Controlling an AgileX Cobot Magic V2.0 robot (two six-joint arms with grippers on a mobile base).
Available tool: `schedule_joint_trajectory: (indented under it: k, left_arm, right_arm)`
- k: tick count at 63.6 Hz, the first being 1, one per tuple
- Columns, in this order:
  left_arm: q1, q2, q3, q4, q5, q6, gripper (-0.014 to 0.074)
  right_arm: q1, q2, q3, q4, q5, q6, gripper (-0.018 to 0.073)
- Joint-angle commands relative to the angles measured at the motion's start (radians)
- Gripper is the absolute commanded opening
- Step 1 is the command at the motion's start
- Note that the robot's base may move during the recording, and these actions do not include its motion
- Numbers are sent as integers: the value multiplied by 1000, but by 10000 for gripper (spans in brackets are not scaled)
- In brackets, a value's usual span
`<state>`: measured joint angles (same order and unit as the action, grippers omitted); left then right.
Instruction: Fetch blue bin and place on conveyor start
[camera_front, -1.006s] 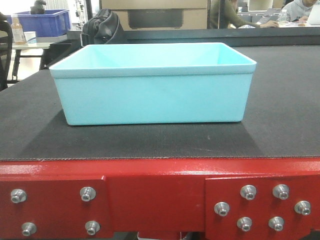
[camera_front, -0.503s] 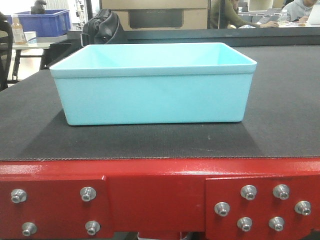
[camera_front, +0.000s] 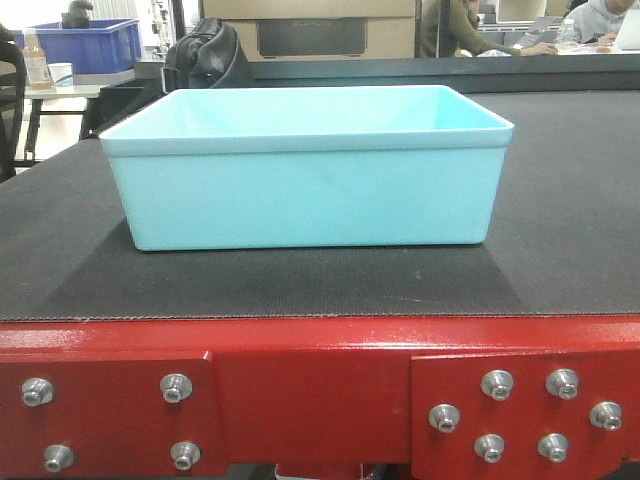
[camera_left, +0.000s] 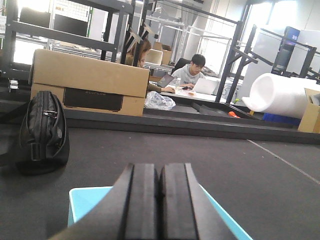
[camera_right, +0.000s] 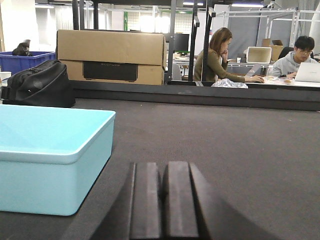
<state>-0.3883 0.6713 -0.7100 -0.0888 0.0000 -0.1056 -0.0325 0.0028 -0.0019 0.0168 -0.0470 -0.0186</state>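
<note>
The blue bin (camera_front: 305, 165), a pale turquoise tub, stands upright and empty on the black belt of the conveyor start (camera_front: 300, 285), just behind the red bolted frame (camera_front: 310, 390). Neither gripper shows in the front view. In the left wrist view my left gripper (camera_left: 159, 172) is shut with nothing in it, raised above the blue bin (camera_left: 85, 205), whose far corner shows under the fingers. In the right wrist view my right gripper (camera_right: 164, 172) is shut and empty, low over the belt, to the right of the blue bin (camera_right: 50, 155) and apart from it.
A black bag (camera_front: 205, 52) lies on the belt and a cardboard box (camera_front: 310, 25) stands beyond its far edge. A dark blue bin (camera_front: 85, 45) sits on a table at the back left. People work at desks (camera_right: 260, 60) behind. A white roll (camera_left: 280, 95) lies at the right.
</note>
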Motion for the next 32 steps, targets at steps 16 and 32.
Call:
schedule_joint_trajectory:
  k: [16, 32]
  left_arm:
    - [93, -146, 218, 133, -67, 2, -111]
    - [266, -425, 469, 147, 18, 2, -111]
  right_arm:
    - [-5, -3, 2, 0, -29, -10, -165]
    - [-5, -3, 2, 0, -29, -10, -165]
